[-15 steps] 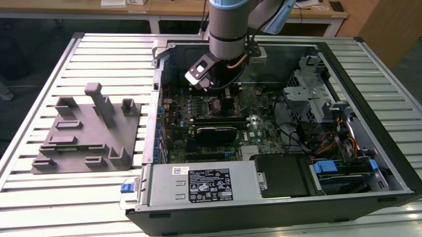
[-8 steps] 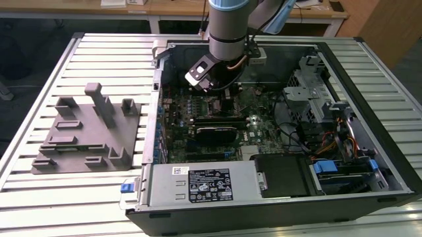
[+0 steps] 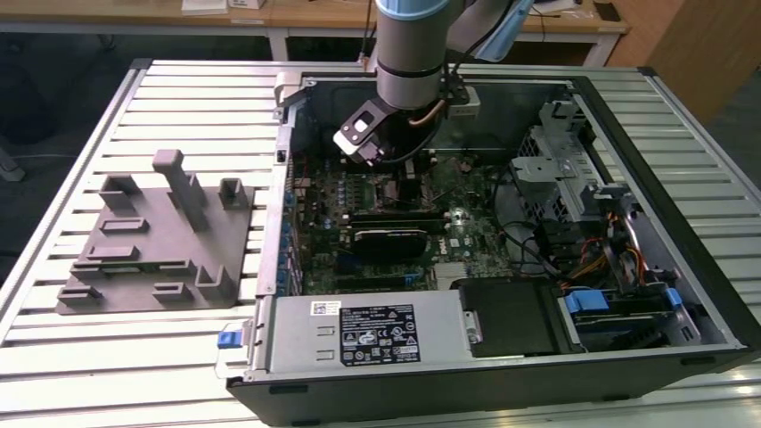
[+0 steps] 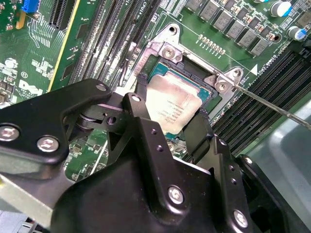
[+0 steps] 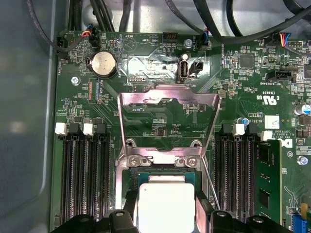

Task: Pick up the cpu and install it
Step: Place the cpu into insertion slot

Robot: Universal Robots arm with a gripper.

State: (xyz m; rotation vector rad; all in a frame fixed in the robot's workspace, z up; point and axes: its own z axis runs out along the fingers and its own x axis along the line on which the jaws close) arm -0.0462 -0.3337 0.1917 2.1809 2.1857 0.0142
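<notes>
Now the hand [image 4: 173, 99] clamps the cpu [image 4: 170, 109] by opposite edges, level for seating. It is lined up over the open socket [image 4: 190, 77], upper middle in the exterior view.

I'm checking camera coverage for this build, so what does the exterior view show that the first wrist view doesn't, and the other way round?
The exterior view adds the grey fixture on the slatted table, the power supply and the arm reaching into the machine. The first wrist view adds the cpu beside the flipped-open metal frame, and the coin battery. Both share the green motherboard and the grey computer case.
</notes>
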